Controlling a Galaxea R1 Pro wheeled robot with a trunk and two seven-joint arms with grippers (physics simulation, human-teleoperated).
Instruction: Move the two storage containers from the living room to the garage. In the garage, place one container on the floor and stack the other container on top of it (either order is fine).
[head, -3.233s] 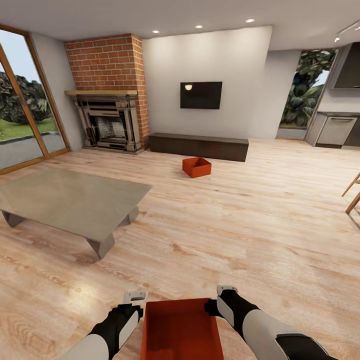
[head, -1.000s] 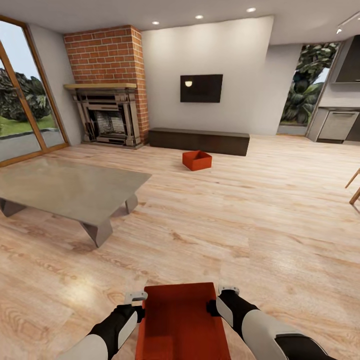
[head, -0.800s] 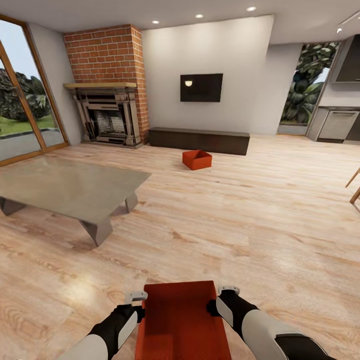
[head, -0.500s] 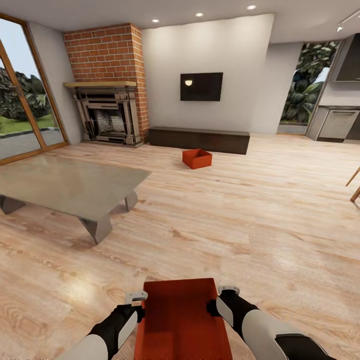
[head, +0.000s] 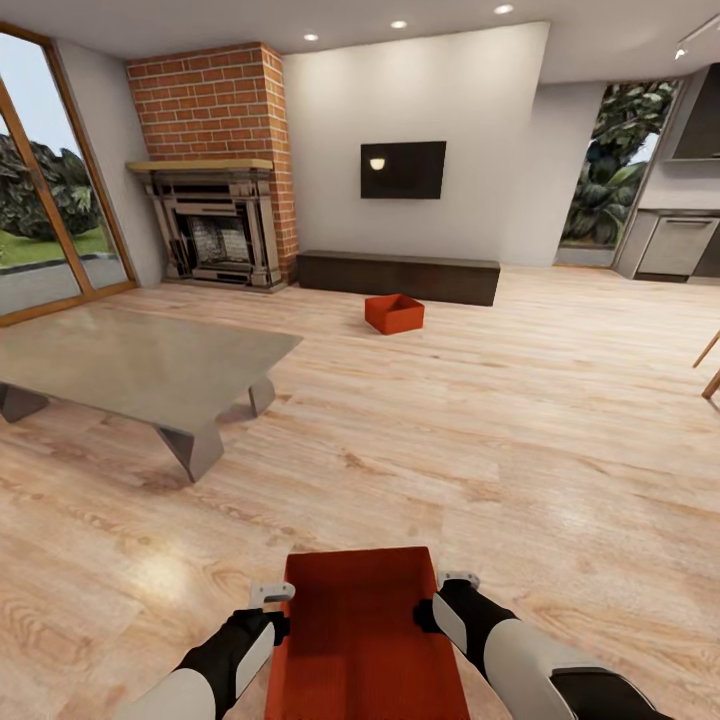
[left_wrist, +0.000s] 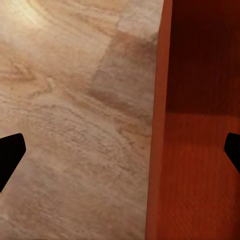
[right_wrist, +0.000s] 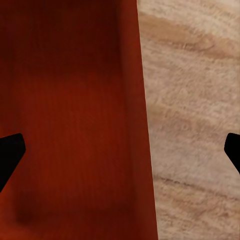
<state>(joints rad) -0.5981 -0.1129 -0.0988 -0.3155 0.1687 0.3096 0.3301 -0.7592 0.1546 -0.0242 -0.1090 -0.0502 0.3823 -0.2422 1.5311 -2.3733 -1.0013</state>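
Note:
The long shallow red-orange container (head: 360, 630) lies lengthwise between my two arms at the near edge of the head view, over the living room's light wood planks. My left gripper (head: 283, 604) straddles its left wall, my right gripper (head: 438, 598) its right wall. In the wrist views the left gripper (left_wrist: 120, 152) and right gripper (right_wrist: 120, 152) stand wide open, each with a wall of the container (left_wrist: 200, 125) (right_wrist: 70, 110) between the fingertips, untouched. The deeper, squarer container (head: 393, 313) sits on the floor farther ahead, near the dark cabinet.
A grey low table (head: 130, 365) stands ahead on the left. Behind it are the brick fireplace (head: 215, 235), the long dark cabinet (head: 400, 277) and the wall TV (head: 403, 169). Glass doors (head: 40, 230) line the left wall. Wooden chair legs (head: 710, 365) poke in at the right.
The whole view has tilted down a little, so the camera moved. The long container's far edge now reaches further ahead of my fingers. Both grippers keep their places in the picture.

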